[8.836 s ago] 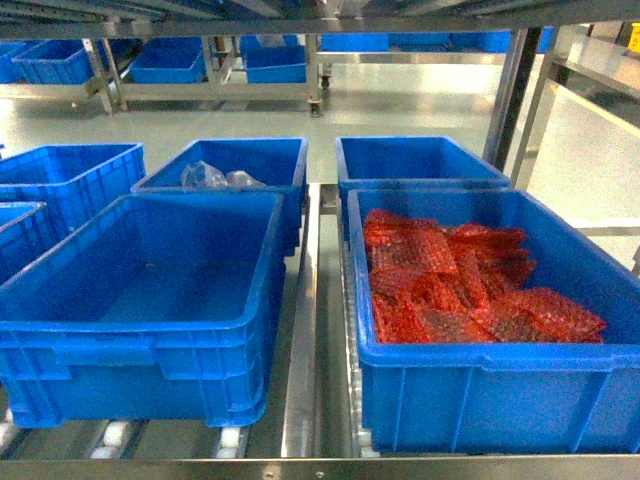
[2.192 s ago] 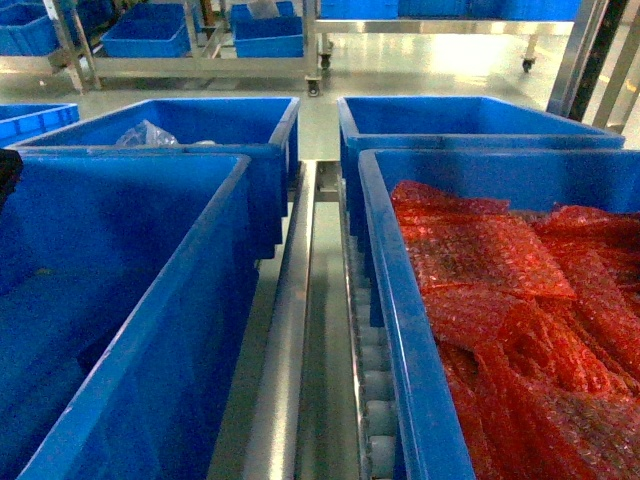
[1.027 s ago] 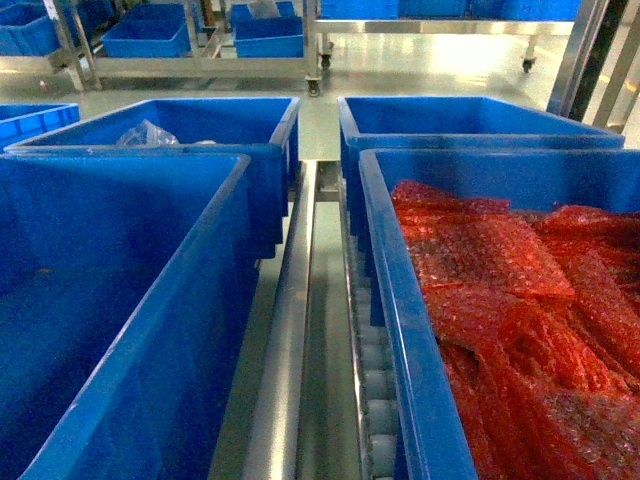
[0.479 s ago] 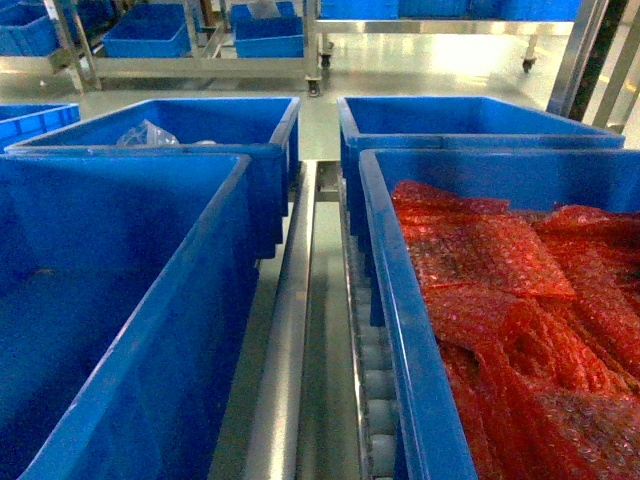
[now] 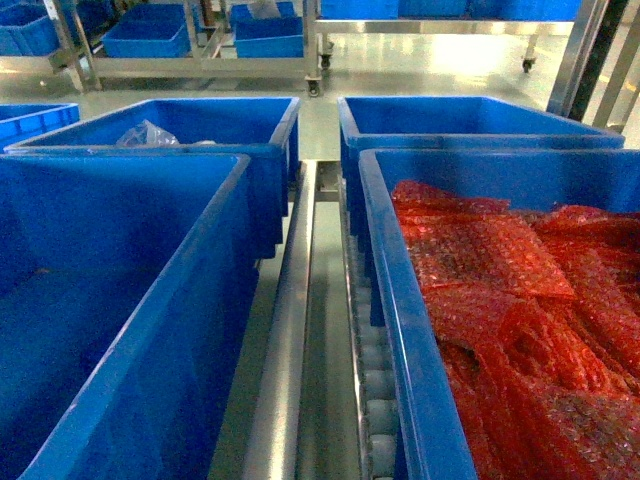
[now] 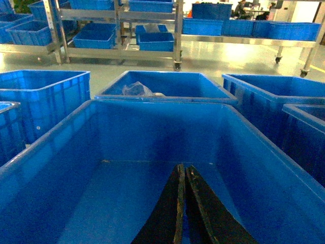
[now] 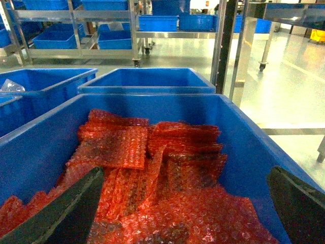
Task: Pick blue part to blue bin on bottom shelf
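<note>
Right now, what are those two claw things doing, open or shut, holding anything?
Left gripper: shut, empty, inside the empty blue bin.
Right gripper: open, empty, above the red bubble-wrap bags.

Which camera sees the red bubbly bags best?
The right wrist view: the red bubble-wrap bags fill its middle, most of the pile visible. The head view cuts them off at the right edge. The left wrist view shows none.

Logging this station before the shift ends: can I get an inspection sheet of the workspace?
Surface: bottom shelf, steel rail and white rollers between bins.
Job's things: left blue bin looks empty; no blue part seen.
Clutter: red bubble-wrap bags fill the right bin; clear plastic in the rear left bin.
Grippers: left gripper fingers together, over the left bin; right gripper open over the bags.
Cables: nothing seen.
Surroundings: racks of blue bins behind.
</note>
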Motion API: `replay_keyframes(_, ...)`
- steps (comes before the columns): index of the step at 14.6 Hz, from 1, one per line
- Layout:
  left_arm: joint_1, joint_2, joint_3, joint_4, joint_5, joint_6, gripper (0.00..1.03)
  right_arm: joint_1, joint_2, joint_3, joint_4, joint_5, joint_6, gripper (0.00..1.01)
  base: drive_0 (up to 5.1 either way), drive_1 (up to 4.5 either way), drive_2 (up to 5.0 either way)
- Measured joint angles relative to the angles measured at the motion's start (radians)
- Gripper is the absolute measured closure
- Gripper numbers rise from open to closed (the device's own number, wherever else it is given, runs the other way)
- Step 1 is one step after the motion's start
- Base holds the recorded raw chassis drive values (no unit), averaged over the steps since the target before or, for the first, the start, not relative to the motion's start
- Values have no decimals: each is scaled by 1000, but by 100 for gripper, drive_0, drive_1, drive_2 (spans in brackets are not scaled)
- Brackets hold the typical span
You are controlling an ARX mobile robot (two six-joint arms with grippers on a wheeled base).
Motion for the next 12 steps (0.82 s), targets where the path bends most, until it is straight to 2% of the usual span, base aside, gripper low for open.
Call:
replay_keyframes(2, 0, -32, 0, -33, 0, 0, 101, 0, 0, 0, 0, 0, 0, 3, 0, 0, 0)
replay_keyframes(3, 0, -146, 1, -203, 3, 0, 101, 0, 0, 0, -1, 0, 0, 3, 0, 0, 0)
replay_keyframes(7, 0, -190, 1, -202, 0, 2, 101, 0, 0, 0, 0, 0, 0, 3, 0, 0, 0)
replay_keyframes(8, 0, -190, 1, -204, 0, 1, 98, 0, 0, 0, 0, 0, 0, 3, 0, 0, 0)
replay_keyframes(12, 0, -190, 1, -204, 0, 1, 45, 0, 0, 0, 1, 0, 0, 3, 0, 0, 0)
